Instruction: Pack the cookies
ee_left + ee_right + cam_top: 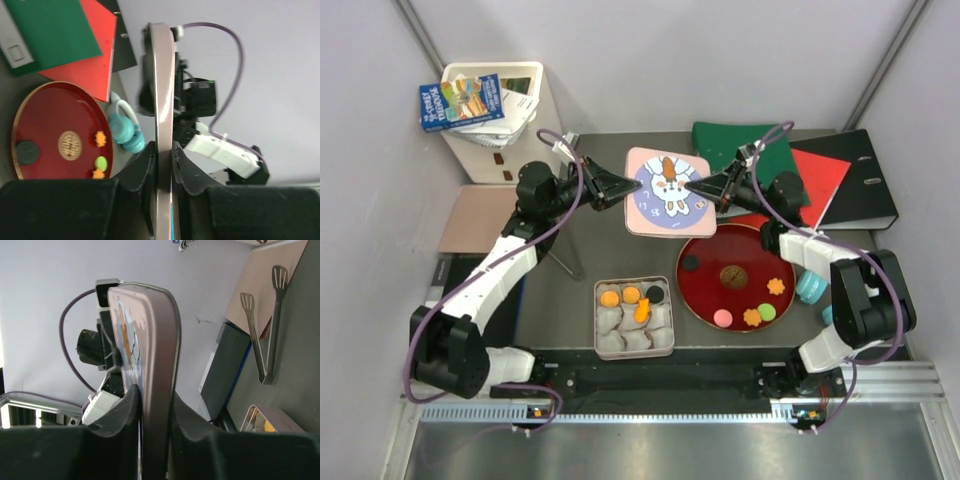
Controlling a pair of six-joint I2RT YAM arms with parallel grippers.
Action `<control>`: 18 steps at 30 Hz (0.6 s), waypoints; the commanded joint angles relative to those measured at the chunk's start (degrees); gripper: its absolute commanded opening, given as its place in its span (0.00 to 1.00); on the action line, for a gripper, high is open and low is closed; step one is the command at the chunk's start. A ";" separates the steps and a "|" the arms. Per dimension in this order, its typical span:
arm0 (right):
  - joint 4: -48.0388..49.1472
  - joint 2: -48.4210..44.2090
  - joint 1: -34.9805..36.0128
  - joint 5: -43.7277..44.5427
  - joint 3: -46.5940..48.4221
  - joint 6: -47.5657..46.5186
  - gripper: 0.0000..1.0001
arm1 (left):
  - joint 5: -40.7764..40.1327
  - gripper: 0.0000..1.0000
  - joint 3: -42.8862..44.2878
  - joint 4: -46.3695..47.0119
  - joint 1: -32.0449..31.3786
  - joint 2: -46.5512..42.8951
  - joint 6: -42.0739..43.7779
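Both grippers hold a pink square lid (665,190) with a cartoon picture, level above the table's middle back. My left gripper (620,187) is shut on its left edge, my right gripper (695,187) on its right edge. The lid shows edge-on in the left wrist view (164,90) and the right wrist view (155,350). The open tin (598,290) near the front holds white paper cups with three orange cookies (631,295) and a black one (654,294). The red plate (710,295) carries black (691,263), brown (733,275), orange (776,286), pink (723,318) and green (767,311) cookies.
Turquoise headphones (810,287) lie right of the plate. Green and red folders (820,170) and a black binder (868,180) lie at the back right. A white bin with books (495,110) stands back left. Tongs (265,330) and a tan board (480,218) lie left.
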 commanded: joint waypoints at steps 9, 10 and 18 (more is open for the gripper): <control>-7.84 -9.74 -1.75 -3.28 2.13 -5.85 0.00 | -7.04 0.76 7.38 -20.60 2.26 -0.34 17.68; -8.10 -10.63 -2.01 -3.54 1.95 -5.67 0.00 | -9.06 0.80 7.91 -24.37 2.44 -0.61 19.20; -10.30 -16.08 -2.63 -4.51 -1.90 -5.93 0.00 | -33.92 0.94 8.09 -44.08 3.84 -3.68 25.28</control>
